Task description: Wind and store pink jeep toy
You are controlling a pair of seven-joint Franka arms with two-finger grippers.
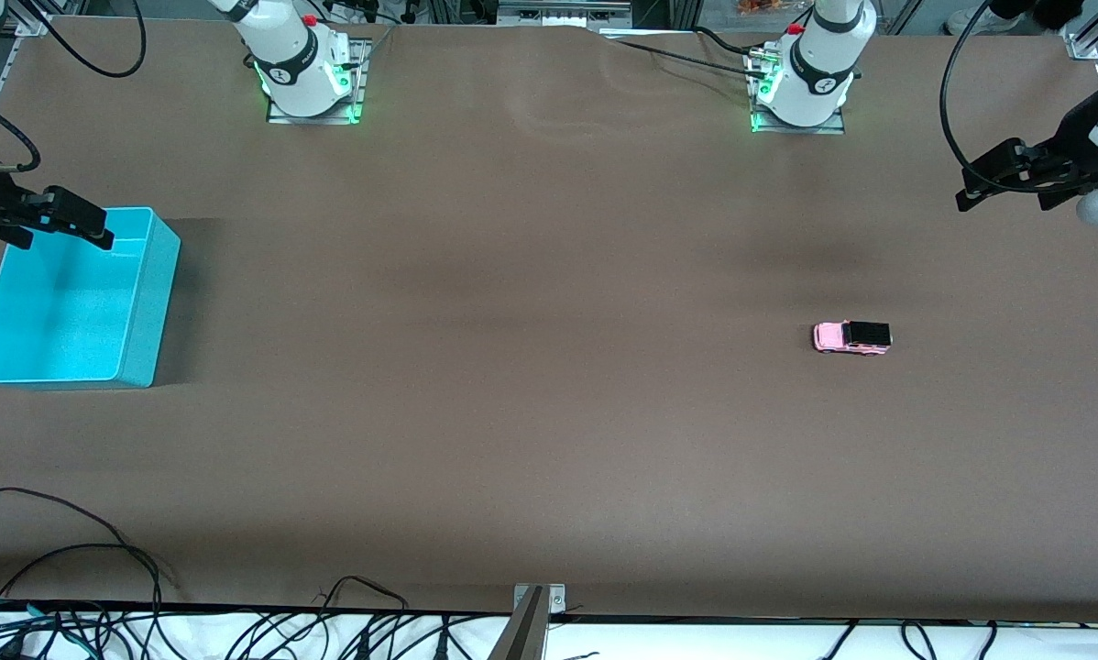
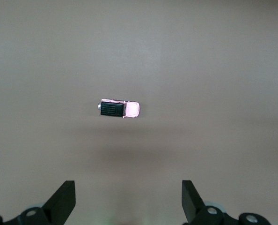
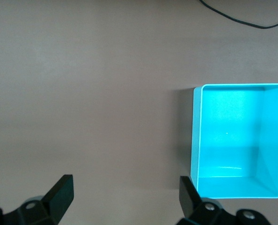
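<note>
A: Report the position and build of the pink jeep toy [image 1: 851, 337].

B: It stands on its dark wheels on the bench [image 1: 531, 403], toward the left arm's end, well apart from everything else. The body is glossy light-pink moulding, boxy in outline, with a flat black rectangular roof. In the left wrist view the jeep [image 2: 119, 109] shows from above, roof panel ribbed, nothing touching it.

A: Bench surface?

B: A matte brown covering, smooth, with faint creases near the arm bases. Loose black cables lie along the edge nearest the front camera.

A: State of the left gripper [image 1: 1003, 188]?

B: Fingers spread wide, holding nothing. It hangs in the air over the left arm's end of the bench. The left wrist view shows two black wedge-shaped fingertips [image 2: 64, 199] set far apart, with bare bench between them.

A: And the right gripper [image 1: 77, 220]?

B: Also spread wide and empty. It hovers over the rim of the turquoise bin [image 1: 150, 302]. Its black fingertips [image 3: 62, 192] show in the right wrist view.

A: Describe the bin.

B: A rectangular open-topped tub of smooth turquoise plastic, thin-walled with rounded corners, standing at the right arm's end of the bench. Its interior [image 3: 237, 140] holds nothing.
</note>
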